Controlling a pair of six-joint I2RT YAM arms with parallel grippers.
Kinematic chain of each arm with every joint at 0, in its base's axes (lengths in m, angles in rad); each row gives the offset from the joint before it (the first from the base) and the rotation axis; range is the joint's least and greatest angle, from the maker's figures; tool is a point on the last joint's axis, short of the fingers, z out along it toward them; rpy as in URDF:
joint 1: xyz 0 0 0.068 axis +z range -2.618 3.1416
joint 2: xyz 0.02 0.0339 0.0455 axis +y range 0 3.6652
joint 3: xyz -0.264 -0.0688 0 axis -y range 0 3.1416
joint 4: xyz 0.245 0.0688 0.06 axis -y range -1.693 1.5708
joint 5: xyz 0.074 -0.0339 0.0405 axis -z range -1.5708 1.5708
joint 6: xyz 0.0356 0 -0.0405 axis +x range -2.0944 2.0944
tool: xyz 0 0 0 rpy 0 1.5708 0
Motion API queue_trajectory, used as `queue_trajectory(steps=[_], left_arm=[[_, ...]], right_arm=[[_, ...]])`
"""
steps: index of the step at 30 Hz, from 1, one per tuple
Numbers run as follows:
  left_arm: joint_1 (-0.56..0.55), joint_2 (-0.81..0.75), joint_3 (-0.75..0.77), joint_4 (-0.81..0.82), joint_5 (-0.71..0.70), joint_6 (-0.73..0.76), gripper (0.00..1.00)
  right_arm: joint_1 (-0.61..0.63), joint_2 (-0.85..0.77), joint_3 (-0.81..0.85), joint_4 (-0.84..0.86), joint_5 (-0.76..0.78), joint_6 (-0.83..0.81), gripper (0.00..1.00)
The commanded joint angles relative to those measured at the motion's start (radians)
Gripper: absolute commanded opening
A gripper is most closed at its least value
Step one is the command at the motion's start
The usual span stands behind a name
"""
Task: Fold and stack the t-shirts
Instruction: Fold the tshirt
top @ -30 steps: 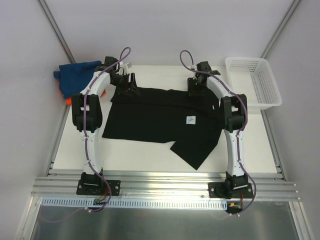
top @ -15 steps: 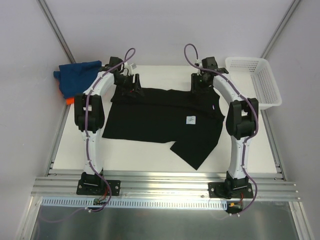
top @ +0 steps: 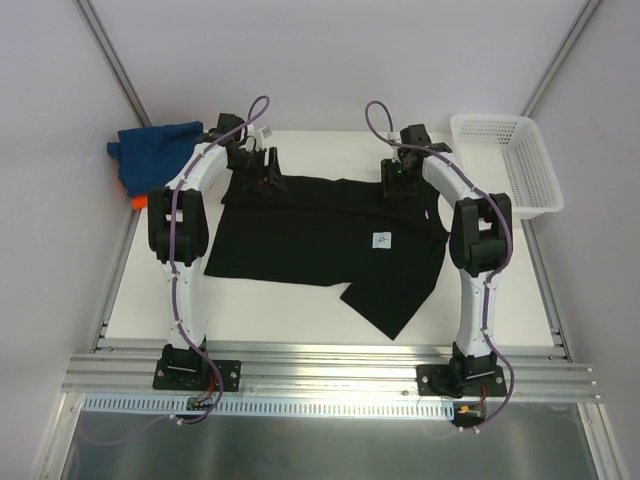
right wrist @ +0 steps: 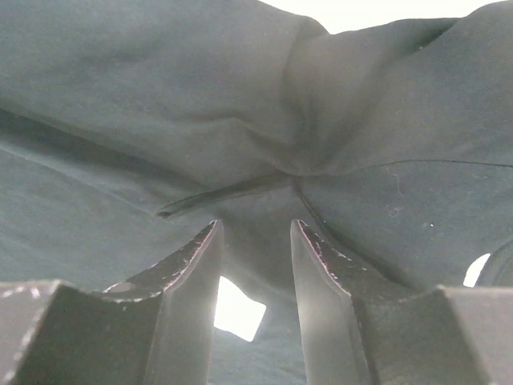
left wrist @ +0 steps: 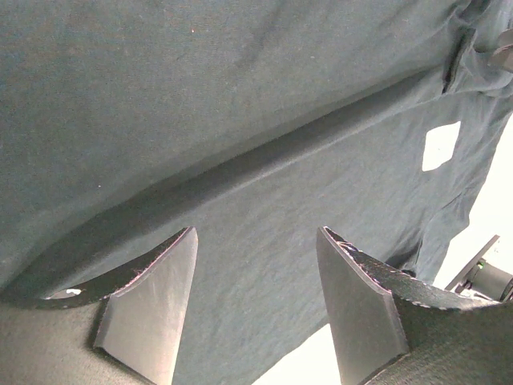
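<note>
Where pale walls (top: 300, 60) box the white counter (top: 280, 305), a plain black cloth t-shirt (top: 300, 235) lies creased; left gripper (left wrist: 255, 241), right gripper (right wrist: 255, 228) both spread

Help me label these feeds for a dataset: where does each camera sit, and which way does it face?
Top external: fixed above and behind the bases, looking down on the table; left arm and right arm show whole.
Left wrist: on the left arm, looking past the open left gripper onto the black t-shirt; both fingers show.
Right wrist: on the right arm, looking past the open right gripper onto that t-shirt, bunched; both fingers show.
Shared: top and left wrist show the white tag.
</note>
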Motion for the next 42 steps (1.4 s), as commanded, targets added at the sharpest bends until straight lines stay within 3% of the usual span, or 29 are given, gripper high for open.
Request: queue_trajectory(steps=[1,12,15,21,42], left_arm=[[-0.002,-0.058,0.024,-0.004,0.023,-0.002,0.61],[-0.002,-0.061,0.019,-0.004,0.004,0.001,0.61],[-0.002,-0.06,0.019,-0.004,0.004,0.001,0.61],[-0.003,-0.057,0.016,-0.004,0.001,0.001,0.61],[-0.022,-0.063,0.038,-0.001,0.024,-0.018,0.61]], right_arm=[[-0.005,0.007,0.013,-0.008,-0.014,-0.003,0.42],[-0.016,0.078,0.059,-0.005,-0.015,-0.017,0.41],[-0.019,0.081,0.061,-0.001,-0.023,-0.019,0.33],[-0.02,0.056,0.055,-0.008,-0.02,-0.006,0.01],[0.065,-0.263,-0.226,-0.059,-0.055,0.083,0.02]])
